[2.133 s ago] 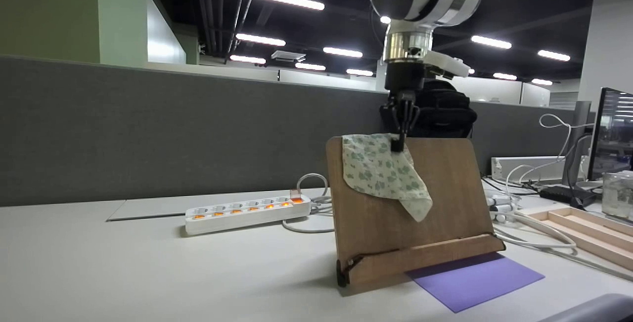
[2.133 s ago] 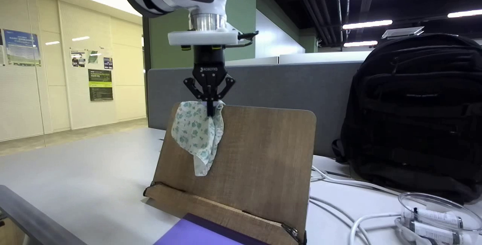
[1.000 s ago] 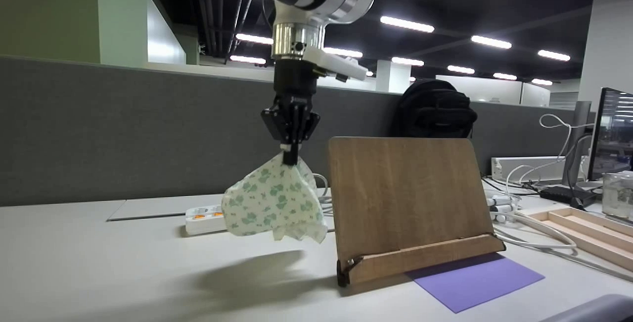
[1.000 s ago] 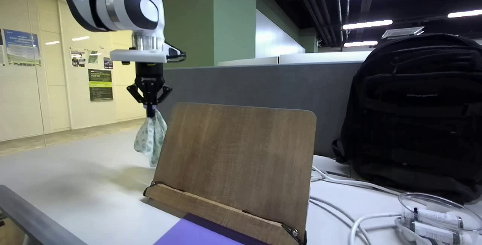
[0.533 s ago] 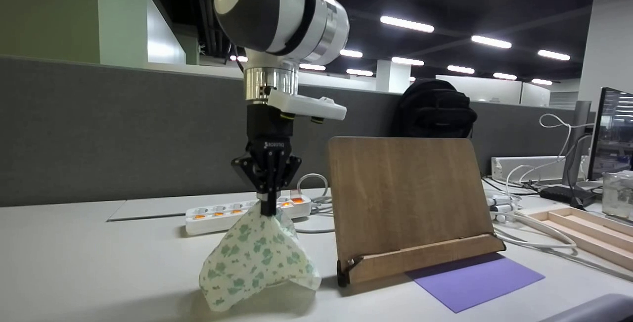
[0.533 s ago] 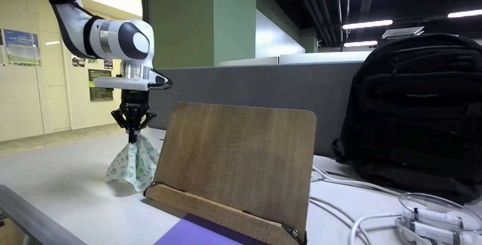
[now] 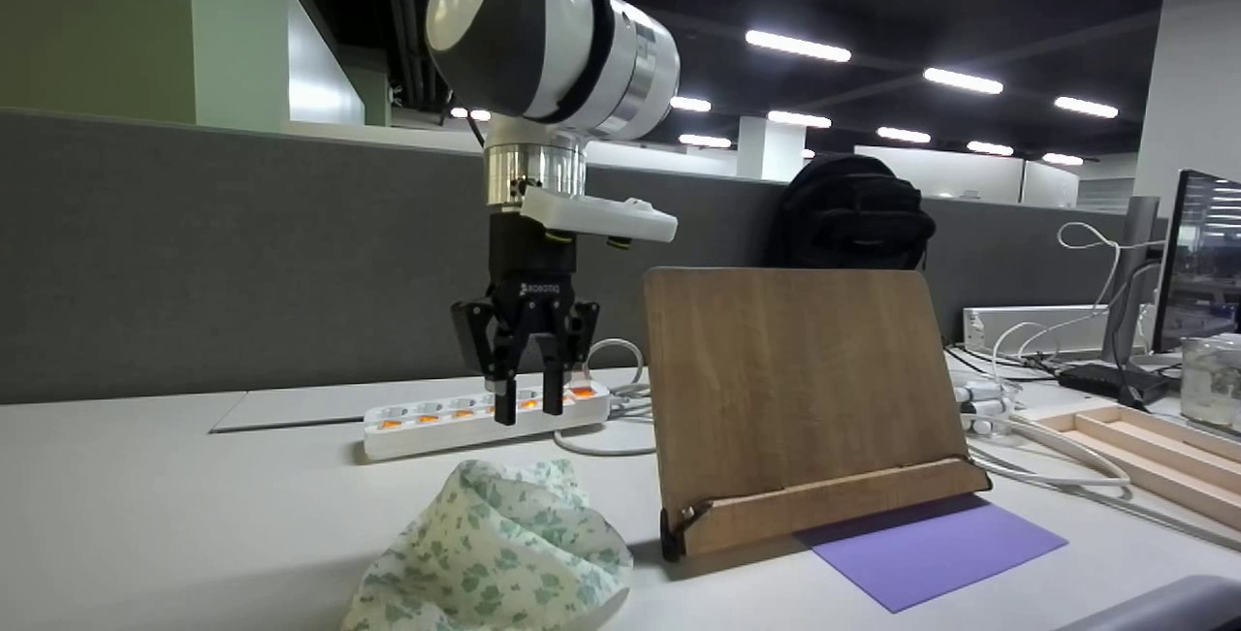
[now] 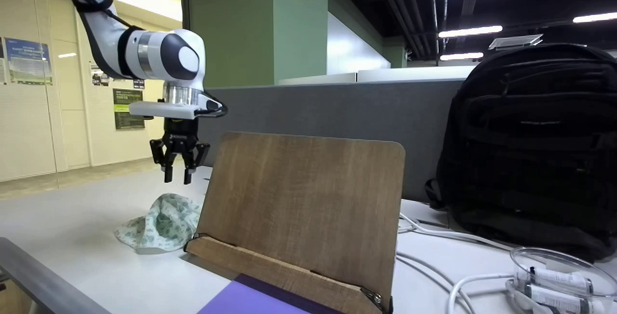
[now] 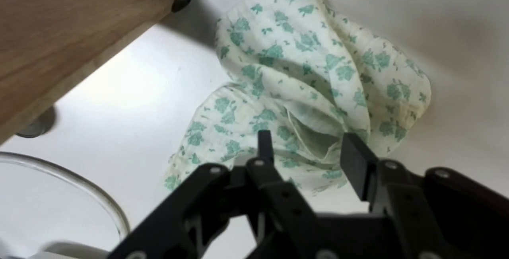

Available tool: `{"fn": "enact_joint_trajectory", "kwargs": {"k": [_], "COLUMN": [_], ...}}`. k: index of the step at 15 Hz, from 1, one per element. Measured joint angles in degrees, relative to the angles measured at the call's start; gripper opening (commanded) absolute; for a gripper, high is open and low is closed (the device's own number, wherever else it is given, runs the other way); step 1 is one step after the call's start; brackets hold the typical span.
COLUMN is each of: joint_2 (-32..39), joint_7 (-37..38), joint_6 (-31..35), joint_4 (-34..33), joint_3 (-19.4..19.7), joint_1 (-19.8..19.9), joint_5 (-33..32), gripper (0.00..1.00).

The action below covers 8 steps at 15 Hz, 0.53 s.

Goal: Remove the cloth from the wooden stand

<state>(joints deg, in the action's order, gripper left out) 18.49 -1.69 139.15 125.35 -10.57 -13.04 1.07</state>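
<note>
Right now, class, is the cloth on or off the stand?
Off. The cloth lies crumpled on the table beside the wooden stand, whose front is bare in both exterior views.

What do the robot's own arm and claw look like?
The arm is rounded, white and black, with a silver wrist collar; an exterior view shows a dark cable along the arm. The claw is black, two-fingered, marked ROBOTIQ.
</note>
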Motion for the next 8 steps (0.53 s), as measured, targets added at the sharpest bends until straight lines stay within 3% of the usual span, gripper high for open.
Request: {"fn": "enact_joint_trajectory", "kwargs": {"k": [3,8], "joint_2": [-1.0,-5.0], "joint_7": [0.6,0.7], "joint_6": [0.1,0.1], "joint_4": [0.0,0.5], "joint_3": [0.8,1.8], "joint_1": [0.0,0.4], "joint_5": [-0.5,-2.1], "gripper": [0.98,1.0]}}
